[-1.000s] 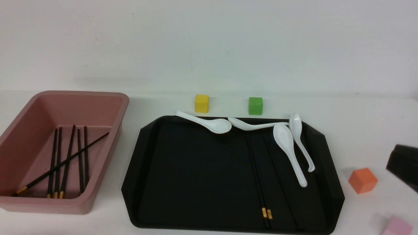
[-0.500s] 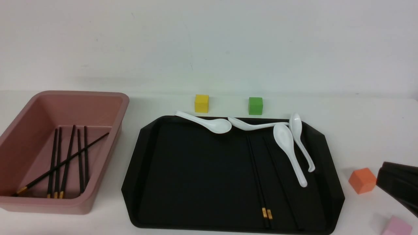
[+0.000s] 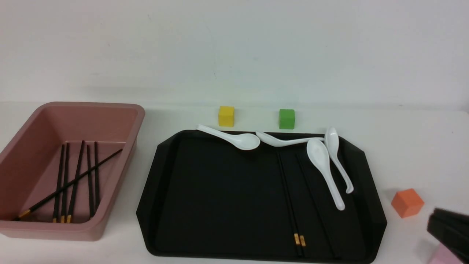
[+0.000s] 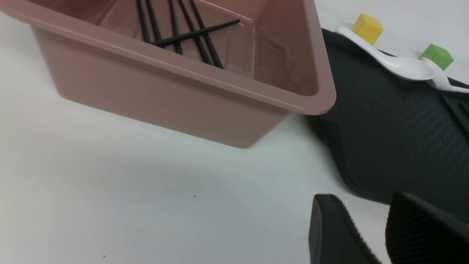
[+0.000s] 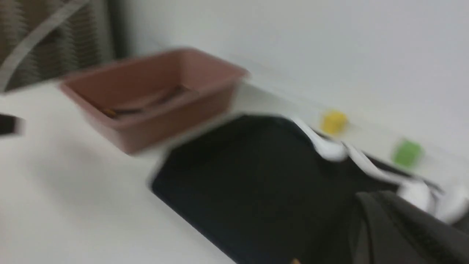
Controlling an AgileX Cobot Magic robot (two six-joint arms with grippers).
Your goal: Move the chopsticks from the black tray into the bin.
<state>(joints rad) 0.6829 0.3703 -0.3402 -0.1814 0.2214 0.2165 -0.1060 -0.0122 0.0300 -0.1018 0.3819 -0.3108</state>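
The black tray (image 3: pixel 220 194) lies mid-table. On its right half lie chopsticks (image 3: pixel 289 200): a pair with gold bands near the front rim, and one more thin stick just to their right. The pink bin (image 3: pixel 110 106) stands to the left and holds several chopsticks (image 3: pixel 75 179). My right gripper (image 3: pixel 449 227) is high above the table at the front right, off the tray, with its jaws together and nothing in them; its wrist view is blurred. My left gripper (image 4: pixel 361 205) is open and empty over the table, near the tray's front left corner (image 4: pixel 395 128) and the bin (image 4: pixel 165 95).
Several white spoons (image 3: pixel 324 165) lie across the tray's far right part. A yellow cube (image 3: pixel 226 116) and a green cube (image 3: pixel 286 118) sit behind the tray. An orange cube (image 3: pixel 407 202) and a pink cube (image 3: pixel 445 255) sit to the tray's right, by my right gripper.
My right gripper has moved down and toward the front right corner of the front view, past the orange cube. The chopsticks, spoons, tray and bin have not moved.
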